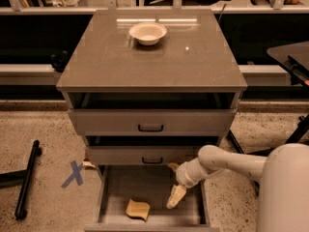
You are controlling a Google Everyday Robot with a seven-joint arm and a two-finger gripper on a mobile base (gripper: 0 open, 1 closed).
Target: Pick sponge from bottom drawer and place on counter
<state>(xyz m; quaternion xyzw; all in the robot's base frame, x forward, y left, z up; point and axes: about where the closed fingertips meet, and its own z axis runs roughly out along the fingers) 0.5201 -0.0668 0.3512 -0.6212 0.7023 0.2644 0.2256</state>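
The tan-yellow sponge (137,209) lies on the floor of the open bottom drawer (115,187), near its front left. My gripper (175,196) hangs inside the drawer at the end of the white arm (227,163), to the right of the sponge and a short way apart from it. It holds nothing. The glossy grey-brown counter (154,57) forms the cabinet top above.
A round cream bowl (147,33) sits at the back of the counter. Two upper drawers with black handles (150,127) are above the open one. A blue X (73,173) marks the floor at left, beside a black bar (26,185).
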